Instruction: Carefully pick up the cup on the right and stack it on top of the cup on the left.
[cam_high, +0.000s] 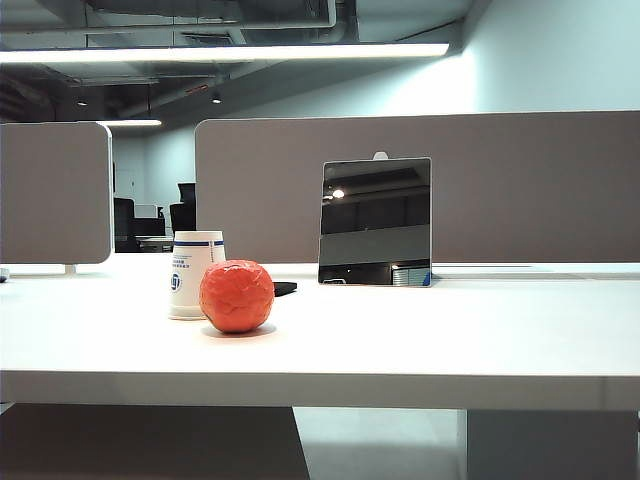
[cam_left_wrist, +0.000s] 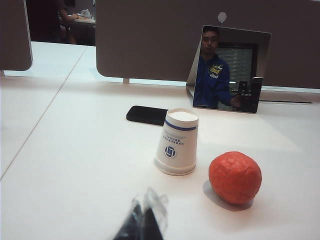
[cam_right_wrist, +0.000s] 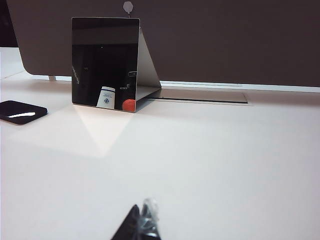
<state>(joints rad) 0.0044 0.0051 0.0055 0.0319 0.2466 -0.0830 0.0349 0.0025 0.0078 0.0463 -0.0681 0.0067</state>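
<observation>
- Only one paper cup (cam_high: 196, 275) is visible on the white table (cam_high: 450, 340). It stands upside down, with the closed base up and the wide rim on the table surface, on the left part of the exterior view.
- It looks like a single cup, but I cannot tell if a second cup is already nested on it; no other cup stands on the right side of the table.
- A red crumpled ball (cam_high: 237, 295) lies just beside the cup, a little nearer to the camera in the exterior view. A black phone (cam_left_wrist: 147, 115) lies behind the cup, and a standing mirror (cam_high: 376, 221) is further back near the grey partition (cam_high: 520, 190).
- The left gripper (cam_left_wrist: 142, 225) is low over the table, near the cup but well apart from it. Its fingers appear pressed together, with something like clear film on the tips, and they hold nothing.
- The right gripper (cam_right_wrist: 140, 226) is over the bare table, facing the mirror, far from the cup. Its fingers are fully closed and also empty.
- I judge the cup to be very light and thin, so it dents easily under pressure and can slide on the smooth table.
- A good place to hold is the side wall at middle height, with soft force. The tapered wall can slip out of the fingers.
</observation>
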